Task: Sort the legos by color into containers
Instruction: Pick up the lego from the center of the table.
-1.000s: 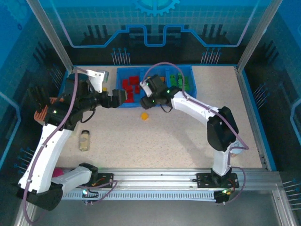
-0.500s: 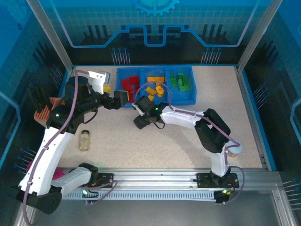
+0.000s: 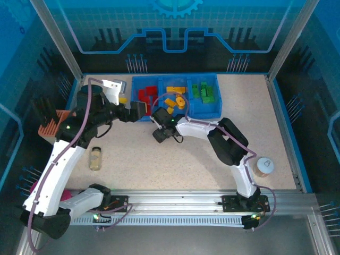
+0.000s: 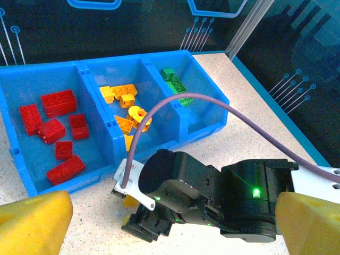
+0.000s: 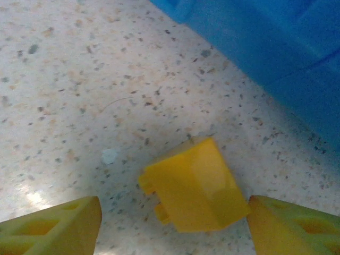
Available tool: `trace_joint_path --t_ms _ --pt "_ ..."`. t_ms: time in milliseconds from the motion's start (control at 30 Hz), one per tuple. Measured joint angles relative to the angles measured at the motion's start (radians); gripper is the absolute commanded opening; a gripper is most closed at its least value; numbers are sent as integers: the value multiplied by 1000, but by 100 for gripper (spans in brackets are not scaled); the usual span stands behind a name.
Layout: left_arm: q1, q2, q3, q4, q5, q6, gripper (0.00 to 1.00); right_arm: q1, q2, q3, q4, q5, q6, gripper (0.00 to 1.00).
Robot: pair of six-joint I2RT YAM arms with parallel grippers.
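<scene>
Reaching right gripper: it is lowered to the table on the near side of the tray's middle compartment. Its yellow fingers are spread apart on either side of one brick, and nothing is clamped.
Loose lego: a yellow brick is seen lying on the speckled table, between the right gripper's fingers and just near of the tray wall. One finger is just beside a corner of it and the other is apart from it; whether contact is made cannot be told.
Left gripper: it is held over the table at the tray's near left corner, pointed toward the right arm's wrist. Its fingers are spread wide and nothing is gripped.
Tray: a shallow blue tray with three compartments side by side is set at the far middle of the table.
Left compartment: six red legos are scattered in it.
Middle compartment: yellow-orange legos, rectangular and round, are piled in it.
Right compartment: green legos are gathered toward its far end.
Other things: a small jar is stood on the table at the near left; a peach-orange slotted holder is placed at the left edge; a white-lidded cup is set at the near right, beside the right arm.
</scene>
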Motion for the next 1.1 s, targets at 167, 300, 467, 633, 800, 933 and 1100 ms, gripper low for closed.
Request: trace_joint_path --t_ms 167,300,467,633,800,933,1100 --pt "0 32 0 7 3 -11 99 -17 17 13 3 -24 -10 68" --pt "0 47 0 20 6 -18 99 -19 25 17 10 -35 -14 67" --pt "0 67 0 28 15 -34 99 -30 30 18 24 -63 -18 68" --pt "0 96 0 28 23 -36 99 -40 50 45 23 -98 -21 61" --pt "0 103 0 28 23 -36 99 -44 66 65 34 -114 -23 47" --pt "0 112 0 29 23 -37 99 -51 74 74 62 -129 -24 35" --pt "0 132 0 35 23 -37 99 -61 74 74 76 -138 -27 29"
